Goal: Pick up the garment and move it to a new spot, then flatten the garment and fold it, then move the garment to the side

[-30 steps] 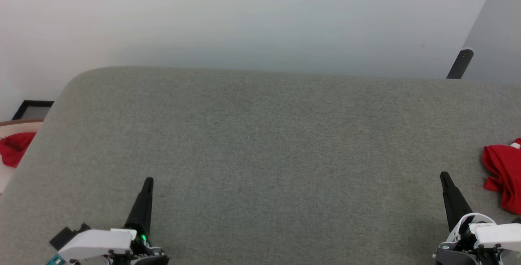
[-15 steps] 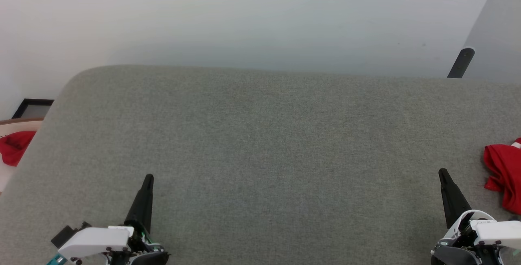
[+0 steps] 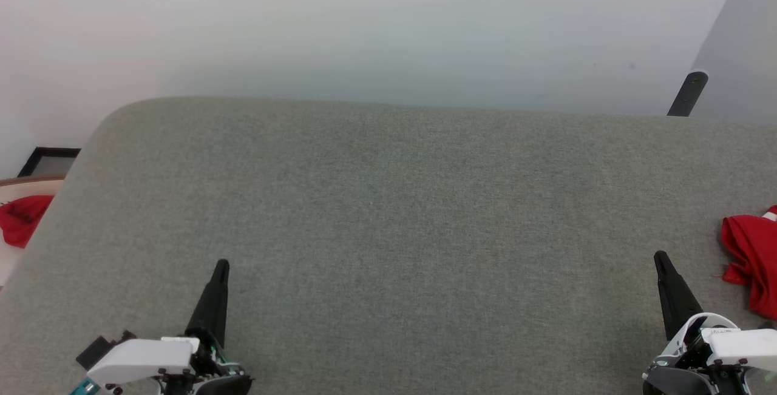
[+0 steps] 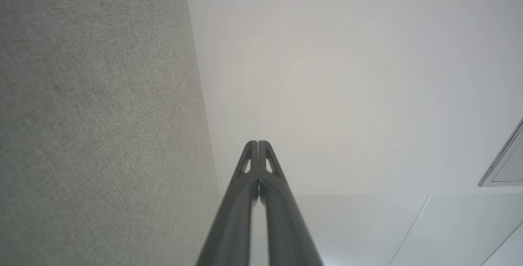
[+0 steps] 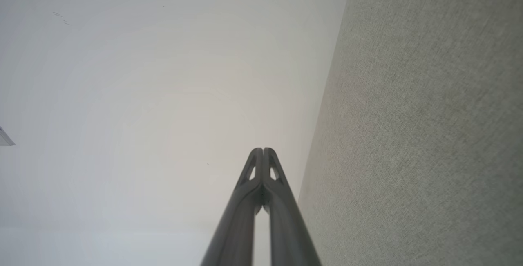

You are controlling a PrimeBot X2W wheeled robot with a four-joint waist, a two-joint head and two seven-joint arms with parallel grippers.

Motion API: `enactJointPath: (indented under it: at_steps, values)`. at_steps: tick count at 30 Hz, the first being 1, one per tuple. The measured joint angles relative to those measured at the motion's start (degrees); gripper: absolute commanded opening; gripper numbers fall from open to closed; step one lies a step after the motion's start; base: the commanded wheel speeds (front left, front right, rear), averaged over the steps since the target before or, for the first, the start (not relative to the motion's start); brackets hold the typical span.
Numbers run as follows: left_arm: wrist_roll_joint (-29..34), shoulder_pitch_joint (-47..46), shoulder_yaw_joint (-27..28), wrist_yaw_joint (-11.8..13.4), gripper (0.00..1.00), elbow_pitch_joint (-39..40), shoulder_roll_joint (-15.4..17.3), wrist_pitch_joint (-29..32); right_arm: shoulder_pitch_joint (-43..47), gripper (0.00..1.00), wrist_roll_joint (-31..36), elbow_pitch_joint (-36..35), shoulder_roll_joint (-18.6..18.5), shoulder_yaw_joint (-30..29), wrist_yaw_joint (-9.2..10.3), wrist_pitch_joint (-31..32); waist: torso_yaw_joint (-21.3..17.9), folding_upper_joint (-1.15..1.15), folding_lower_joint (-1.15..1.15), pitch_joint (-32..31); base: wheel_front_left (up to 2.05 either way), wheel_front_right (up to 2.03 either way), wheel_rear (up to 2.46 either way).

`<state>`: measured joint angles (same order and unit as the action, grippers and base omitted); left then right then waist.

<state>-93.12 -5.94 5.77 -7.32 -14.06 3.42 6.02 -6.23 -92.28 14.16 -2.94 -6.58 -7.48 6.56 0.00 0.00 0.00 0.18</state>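
The garment (image 3: 753,255), crumpled red cloth with a bit of white at its top, lies at the far right edge of the grey fabric surface (image 3: 388,213), partly cut off by the frame. My right gripper (image 3: 659,256) is shut and empty, a short way left of the garment and not touching it. My left gripper (image 3: 222,264) is shut and empty at the lower left, far from the garment. The wrist views show each pair of fingers pressed together, left gripper (image 4: 258,143) and right gripper (image 5: 262,150), with the grey surface alongside.
A plain red cloth lump (image 3: 21,218) rests on a pale round stand beyond the surface's left edge, next to a black frame (image 3: 48,161). A dark post (image 3: 687,94) and a grey panel (image 3: 737,49) stand at the back right. A white wall lies behind.
The head view has shifted very slightly; both grippers stay shut and the garment lies where it was.
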Motion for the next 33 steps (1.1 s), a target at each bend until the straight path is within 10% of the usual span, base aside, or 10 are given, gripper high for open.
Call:
enactJointPath:
  at_steps: [33]
  values:
    - [0.3,0.0,0.3,0.0,0.0,0.0,-0.2,0.1,0.0,0.0,0.0,0.0,0.0,0.0,0.0,0.0,0.0,0.0,0.0,0.0,0.0,0.0,0.0]
